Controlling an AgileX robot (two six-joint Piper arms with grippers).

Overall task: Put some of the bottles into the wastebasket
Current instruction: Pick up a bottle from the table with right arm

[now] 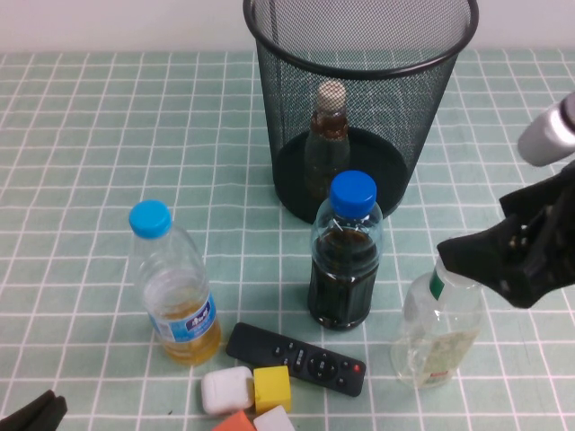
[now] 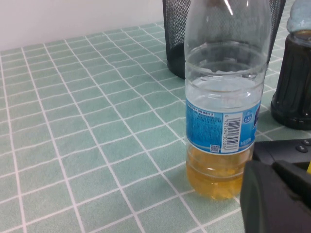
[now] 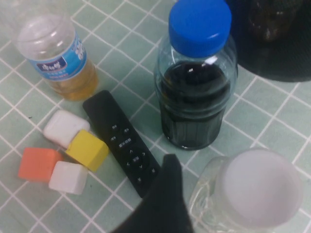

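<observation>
Small bottle (image 1: pixel 329 135) already upright inside bin (image 1: pixel 359 108). Right claw (image 1: pixel 476 265), mid-right, beside clear bottle (image 1: pixel 440 328) cap, poised to grip. Left claw (image 1: pixel 31 415) parked lower left; grip state impossible to tell.

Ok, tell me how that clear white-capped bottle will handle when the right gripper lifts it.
The clear bottle looks almost empty, so probably light. Its thin walls may dent when squeezed. Being tall, narrow and upright, it could tip if nudged by the right gripper at its cap. The left gripper sits at the near table edge.
</observation>
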